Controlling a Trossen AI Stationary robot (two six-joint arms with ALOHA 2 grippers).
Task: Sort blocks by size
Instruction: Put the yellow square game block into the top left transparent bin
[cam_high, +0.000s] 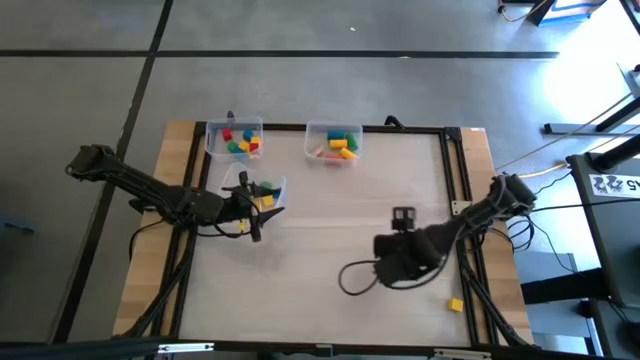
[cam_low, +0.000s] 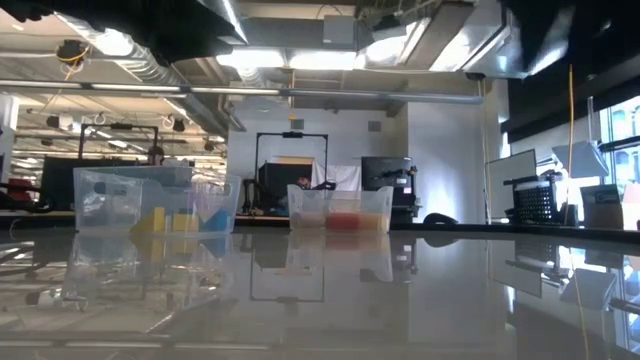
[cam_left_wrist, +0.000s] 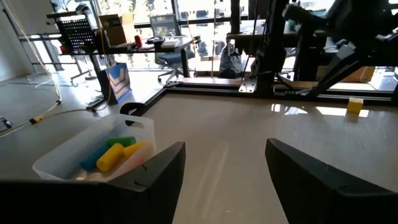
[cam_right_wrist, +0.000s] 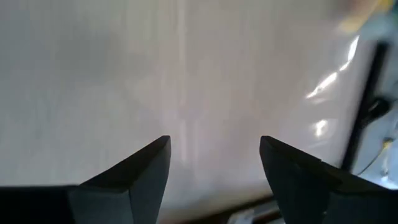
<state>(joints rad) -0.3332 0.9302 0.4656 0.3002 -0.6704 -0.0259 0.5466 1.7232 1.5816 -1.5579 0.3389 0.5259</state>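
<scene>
On the pale counter (cam_high: 330, 210) three clear bins (cam_high: 234, 138) serve as landmarks: two stand along the far edge and a third (cam_high: 262, 193) sits nearer the middle on the left side. The far-left bin holds blocks (cam_high: 238, 140) in red, yellow, green and blue; the bin just beside it to the right (cam_high: 333, 142) holds yellow, green, blue and reddish pieces (cam_high: 341, 145). The left gripper (cam_high: 250, 212) hangs right at the third bin, its fingers (cam_left_wrist: 158, 180) spread wide apart and holding nothing; its wrist view shows a yellow and a green rounded piece (cam_left_wrist: 115, 154) lying in a bin just past the fingers. The right gripper (cam_high: 401, 222) hovers over bare counter, well apart from all three bins, its fingers (cam_right_wrist: 137, 177) also wide open and empty. One lone yellow block (cam_high: 455, 304) lies on the counter near the front right corner, far from every bin and just beside the right arm's base frame.
</scene>
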